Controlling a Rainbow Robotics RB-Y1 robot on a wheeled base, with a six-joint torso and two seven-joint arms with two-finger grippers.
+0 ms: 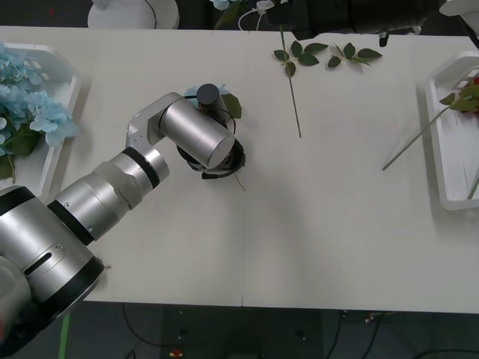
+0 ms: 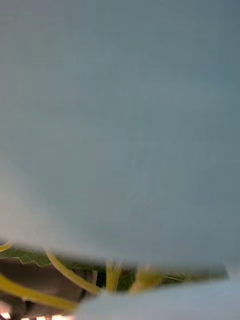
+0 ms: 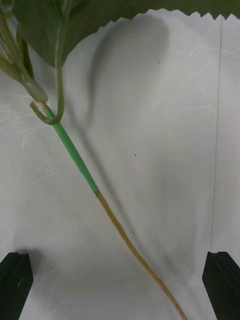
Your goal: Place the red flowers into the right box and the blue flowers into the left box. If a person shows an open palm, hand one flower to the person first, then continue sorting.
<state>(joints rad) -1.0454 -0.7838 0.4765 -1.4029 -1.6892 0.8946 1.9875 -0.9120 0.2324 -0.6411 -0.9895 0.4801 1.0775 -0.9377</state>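
Now left gripper (image 3: 120, 285) spread wide over blue flower (image 1: 224, 101) stem; right gripper's state unclear.

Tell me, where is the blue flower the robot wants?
In the front view, it lies mid-table under the left gripper, its stem between the open jaws.

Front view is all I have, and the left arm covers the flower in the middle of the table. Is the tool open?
Observer: Yes, the left tool is open, with its black fingers set wide apart.
Operator: Is the stem between them?
Observer: Yes, the blue flower's stem lies on the table between the fingers and touches neither.
Operator: What colour is the stem there?
Observer: Tan near the tool, green farther up toward the leaf.
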